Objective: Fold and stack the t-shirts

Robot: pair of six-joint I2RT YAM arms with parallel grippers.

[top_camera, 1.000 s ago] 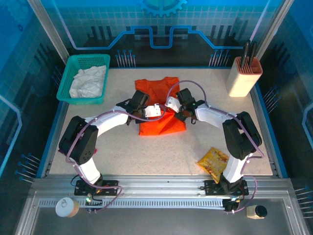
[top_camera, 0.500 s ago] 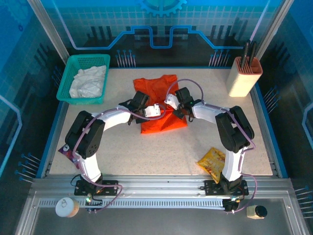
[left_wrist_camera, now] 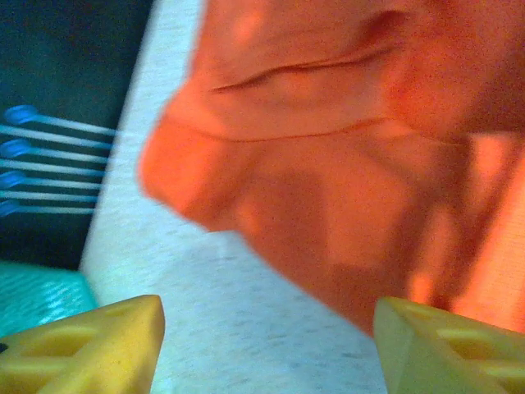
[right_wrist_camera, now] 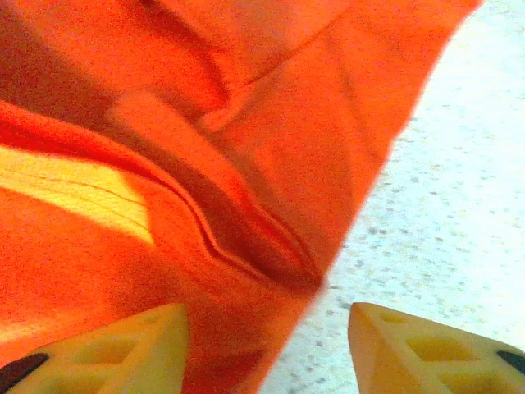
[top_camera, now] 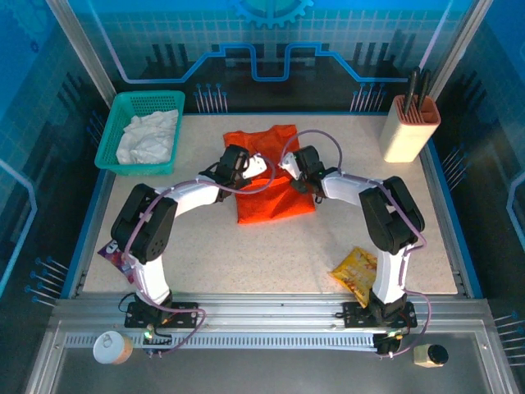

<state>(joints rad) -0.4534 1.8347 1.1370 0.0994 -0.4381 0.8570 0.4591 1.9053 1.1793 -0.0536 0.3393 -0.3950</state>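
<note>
The orange t-shirt [top_camera: 272, 187] lies folded mid-table, its far part spread flat toward the back. My left gripper [top_camera: 254, 165] hovers over its left side and my right gripper [top_camera: 289, 162] over its right side. In the left wrist view the left gripper [left_wrist_camera: 267, 349] is open, with bare table between its yellow fingers [left_wrist_camera: 90, 349] and the orange t-shirt [left_wrist_camera: 328, 148] just ahead. In the right wrist view the right gripper [right_wrist_camera: 267, 349] is open above the side edge of the orange t-shirt [right_wrist_camera: 180, 164], gripping nothing. The white t-shirt [top_camera: 148, 136] lies crumpled in the green basket [top_camera: 108, 152].
A beige utensil holder [top_camera: 408, 127] stands at the back right. A yellow-orange snack packet [top_camera: 358, 271] lies front right beside the right arm's base. Another small packet [top_camera: 111, 254] sits at the table's left edge. The basket's teal corner [left_wrist_camera: 33, 295] shows left of the left fingers.
Both grippers have opened and let go of the orange t-shirt. They moved a little toward the back, and the shirt now lies flatter on the table.
</note>
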